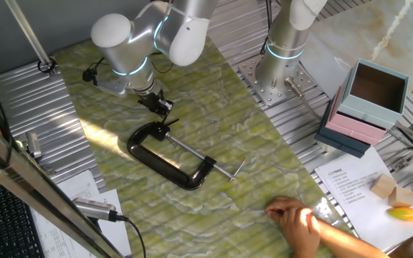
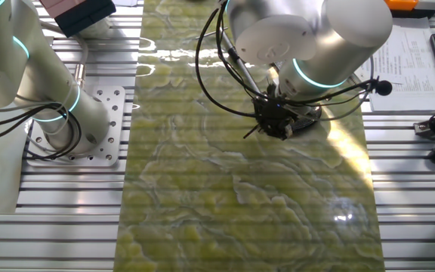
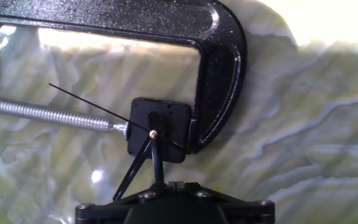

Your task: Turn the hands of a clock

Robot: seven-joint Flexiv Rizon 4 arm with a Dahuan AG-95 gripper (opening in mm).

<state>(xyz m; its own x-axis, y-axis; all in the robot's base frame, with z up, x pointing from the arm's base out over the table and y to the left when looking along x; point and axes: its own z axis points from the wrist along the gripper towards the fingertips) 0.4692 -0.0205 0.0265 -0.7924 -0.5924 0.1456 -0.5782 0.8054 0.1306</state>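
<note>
since the black c-clamp [image 1: 169,155] lies flat on the green tabletop [image 1: 278,179], the small black clock block [image 3: 158,129] in its jaw faces straight up at the claw [image 1: 160,105]. the hands [image 3: 143,160] run from the brass pivot toward the claw; its spread cannot be told.

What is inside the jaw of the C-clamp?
A small black square block sits there, pressed by the screw rod against the C-clamp. The hands pivot on its face. Its back is hidden.
</note>
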